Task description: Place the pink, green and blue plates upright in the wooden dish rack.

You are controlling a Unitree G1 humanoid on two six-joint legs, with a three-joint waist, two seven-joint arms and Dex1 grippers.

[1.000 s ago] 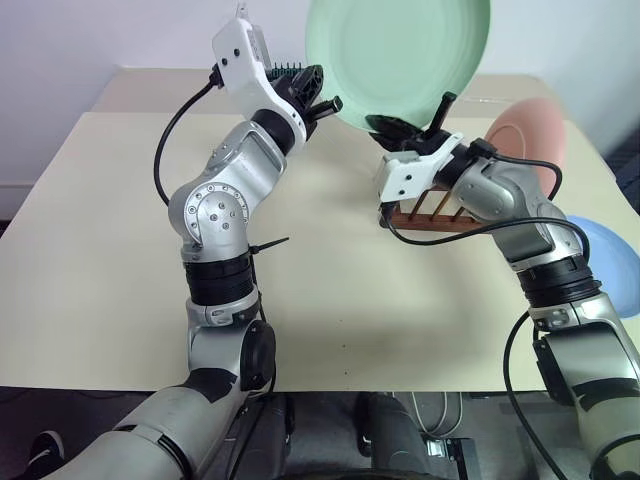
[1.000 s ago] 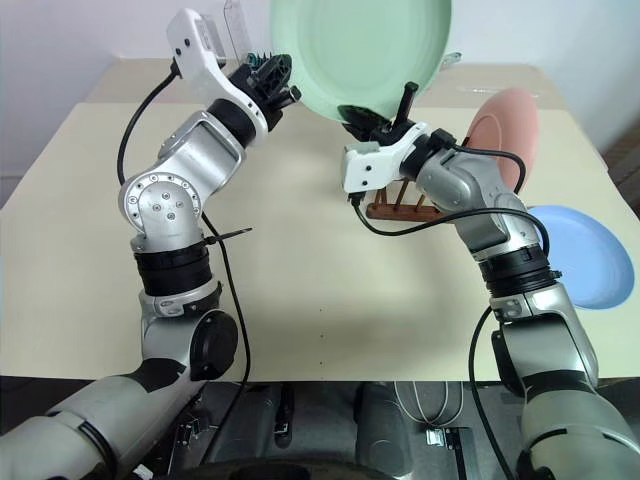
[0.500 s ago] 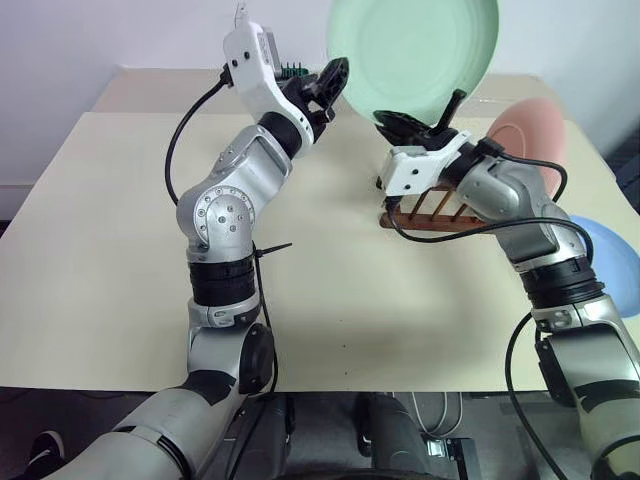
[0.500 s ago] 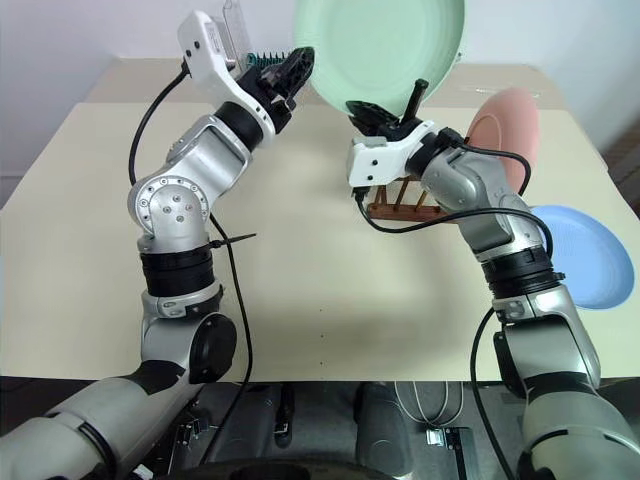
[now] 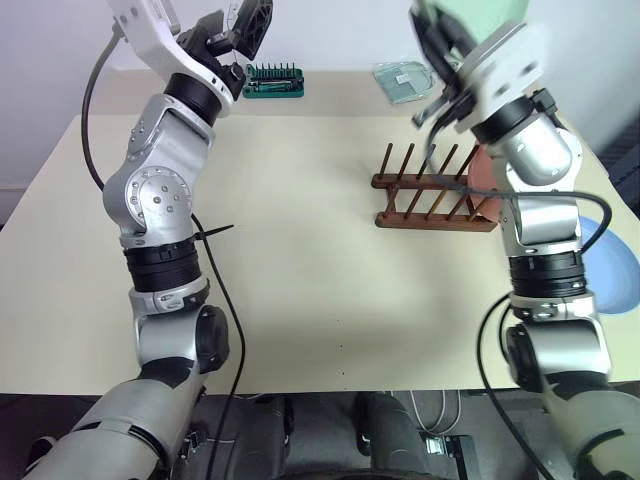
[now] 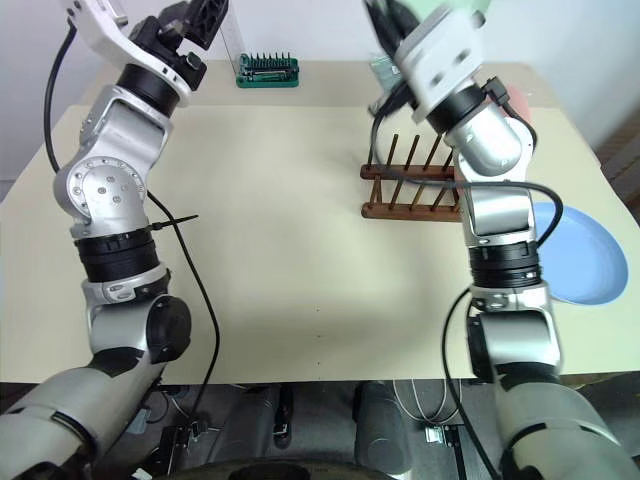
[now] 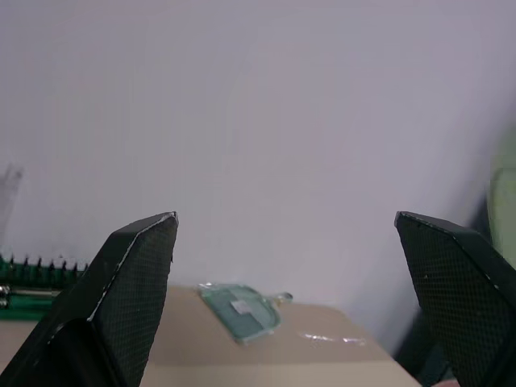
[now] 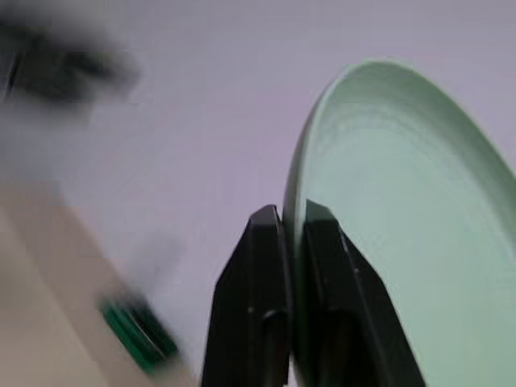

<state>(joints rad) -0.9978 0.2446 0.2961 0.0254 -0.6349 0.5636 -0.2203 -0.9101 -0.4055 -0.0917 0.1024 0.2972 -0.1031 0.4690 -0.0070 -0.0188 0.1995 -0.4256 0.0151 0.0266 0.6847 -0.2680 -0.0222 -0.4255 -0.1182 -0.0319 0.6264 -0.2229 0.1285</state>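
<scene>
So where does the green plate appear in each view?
Left eye: green plate at the top edge, right of centre.
Right eye: top edge.
Left wrist: probably the pale green strip.
Right wrist: clamped in the right gripper.
Shared landmark: green bit holder.

Both arms raised high; left end effector (image 7: 286,298) spread wide, right end effector (image 8: 292,234) pinched shut.

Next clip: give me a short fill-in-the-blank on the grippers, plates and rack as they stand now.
1. The right gripper is shut on the rim of the ____ plate.
2. The left gripper has its fingers ____.
3. The wooden rack holds ____ plate.
4. The blue plate lies flat on the ____.

Missing words: green; open; one; table
</scene>
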